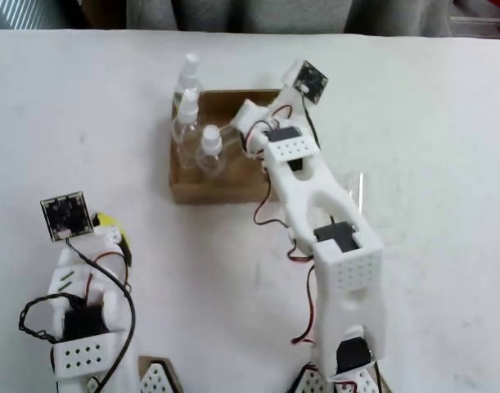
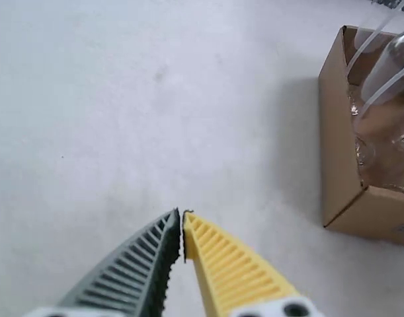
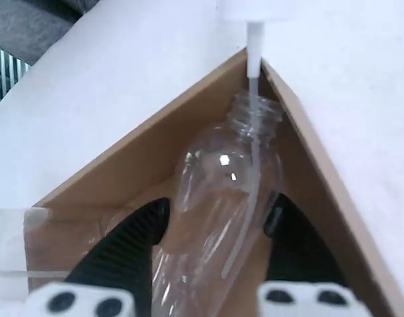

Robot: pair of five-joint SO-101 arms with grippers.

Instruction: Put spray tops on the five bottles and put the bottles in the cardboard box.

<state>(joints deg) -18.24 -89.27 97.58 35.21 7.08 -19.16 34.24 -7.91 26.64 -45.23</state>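
At the near left, the left gripper [image 2: 182, 221] hangs over the bare white table [image 2: 89, 99] with its grey and yellow fingers pressed together at the tips and nothing between them. It is well apart from the brown cardboard box [image 1: 184, 190] at the middle of the table. Along the box's left side stand three clear plastic bottles with white spray tops [image 1: 186, 106], upright, nozzles up. To their right, the right arm reaches into the box from the near right. The right gripper [image 3: 216, 206] has its black fingers [image 3: 132, 244] closed against both sides of a fourth clear plastic bottle [image 3: 215, 165]. That bottle sits inside the box, leaning rather than upright. Its long axis runs away from the gripper and its open neck points towards a corner of the box; which corner cannot be told. Its white spray top [image 3: 254, 39] is only part way in: the thin tube runs down through the neck, while the head stands clear above the threads. The step in hand looks like finishing this bottle, boxed but not capped. The next move likely calls for the top to be pushed down and turned onto the neck. The idle left gripper could do this while the right holds the body steady. The bottle then needs standing upright beside the others before release.
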